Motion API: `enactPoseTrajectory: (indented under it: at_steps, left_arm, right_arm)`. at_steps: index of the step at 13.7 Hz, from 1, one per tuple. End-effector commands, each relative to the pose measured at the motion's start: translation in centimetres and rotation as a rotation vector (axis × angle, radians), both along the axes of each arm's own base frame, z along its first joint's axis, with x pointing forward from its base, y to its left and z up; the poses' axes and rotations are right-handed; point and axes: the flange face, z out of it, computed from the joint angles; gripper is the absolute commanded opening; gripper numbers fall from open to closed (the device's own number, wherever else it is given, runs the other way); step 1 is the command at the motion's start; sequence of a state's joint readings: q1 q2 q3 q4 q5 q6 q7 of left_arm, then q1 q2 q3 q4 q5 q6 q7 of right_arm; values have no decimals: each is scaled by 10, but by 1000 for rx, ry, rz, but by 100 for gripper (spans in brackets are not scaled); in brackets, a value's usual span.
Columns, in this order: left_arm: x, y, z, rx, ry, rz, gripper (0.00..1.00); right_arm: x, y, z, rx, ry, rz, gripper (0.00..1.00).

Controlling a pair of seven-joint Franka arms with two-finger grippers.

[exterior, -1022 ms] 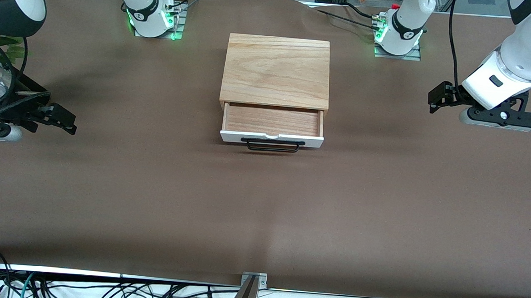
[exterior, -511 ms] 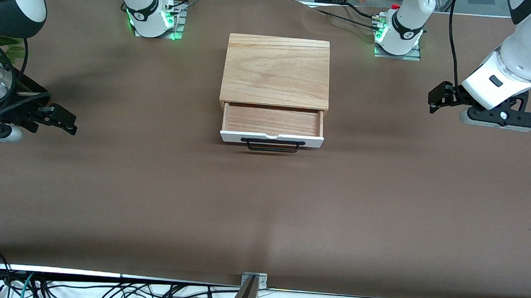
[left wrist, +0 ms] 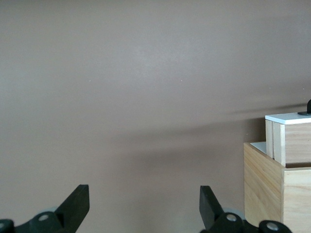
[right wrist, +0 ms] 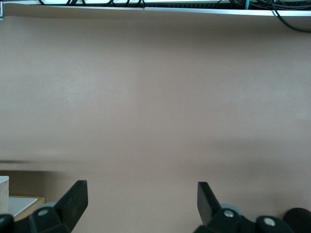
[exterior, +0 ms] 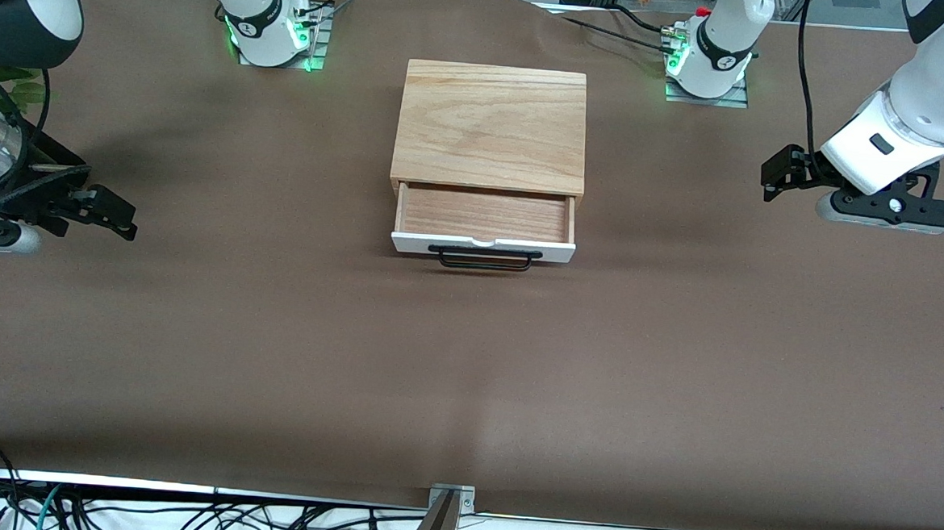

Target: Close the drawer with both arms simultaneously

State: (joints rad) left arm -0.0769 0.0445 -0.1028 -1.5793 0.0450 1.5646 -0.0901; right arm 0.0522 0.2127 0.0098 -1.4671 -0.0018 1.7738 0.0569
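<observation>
The drawer [exterior: 484,215] stands pulled out of its light wooden casing [exterior: 491,125] toward the front camera, its white front panel [exterior: 408,243] and black bar handle [exterior: 484,258] nearest the camera. My left gripper [exterior: 775,177] hovers open and empty over the table toward the left arm's end, level with the casing. Its wrist view shows the open left gripper [left wrist: 143,206] and the drawer's side [left wrist: 296,144] sticking out of the casing [left wrist: 265,187]. My right gripper [exterior: 115,216] hovers open and empty over the table toward the right arm's end; its wrist view [right wrist: 141,199] shows mostly bare table.
The brown table cover [exterior: 466,378] stretches wide around the drawer unit. Both arm bases [exterior: 270,24] [exterior: 709,59] stand at the back with green lights. Cables [exterior: 184,516] and a metal bracket [exterior: 450,498] lie along the table's near edge.
</observation>
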Motion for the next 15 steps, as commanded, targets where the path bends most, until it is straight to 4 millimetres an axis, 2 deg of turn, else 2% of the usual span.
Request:
enactPoseTrajectory:
  at_steps: [1, 11, 15]
  left_arm:
    - [-2, 0, 6, 20, -3, -7, 100]
    - [-2, 0, 6, 20, -3, -7, 100]
    - [-2, 0, 6, 20, -3, -7, 100]
  right_arm:
    - [3, 0, 5, 13, -8, 10, 100]
    - [4, 1, 2, 17, -5, 1, 100]
    - [6, 13, -1, 23, -1, 12, 100]
